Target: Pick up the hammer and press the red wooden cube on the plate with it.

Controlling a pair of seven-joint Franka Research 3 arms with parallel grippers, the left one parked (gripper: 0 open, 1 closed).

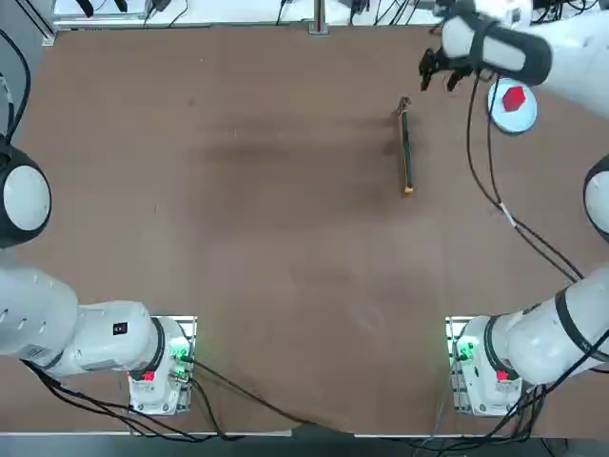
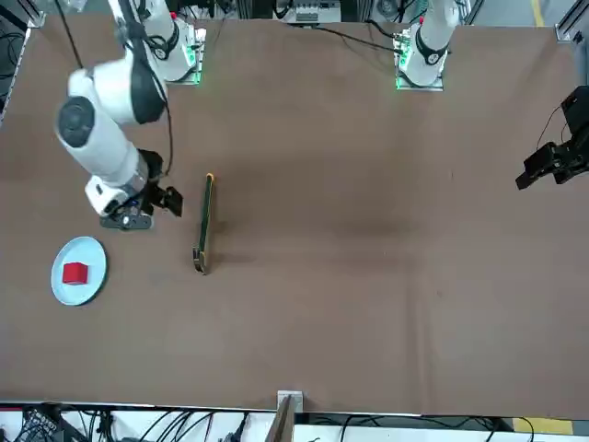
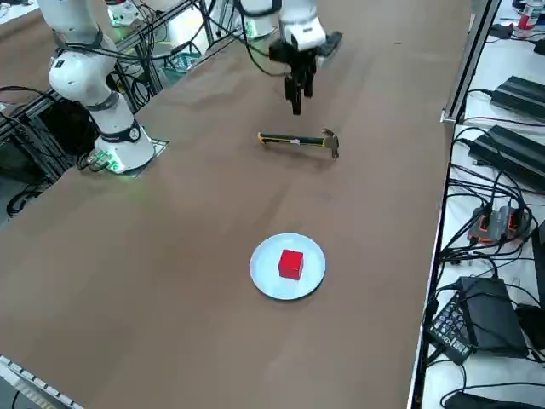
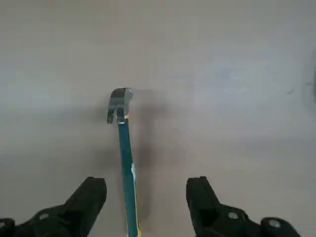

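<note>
The hammer lies flat on the brown table, its metallic head toward the far edge and its orange-yellow tip toward me. My right gripper hovers open above it. In the right wrist view the handle runs between the two fingers, nearer one of them, with the gripper clear of it. To the right of the hammer stands the plate, and the red wooden cube rests on it. The hammer, plate, cube and gripper also show from the side.
My right arm's cable hangs over the table between the hammer and the arm's base. Power strips and cables lie beyond the table's right edge. A post stands at the far edge.
</note>
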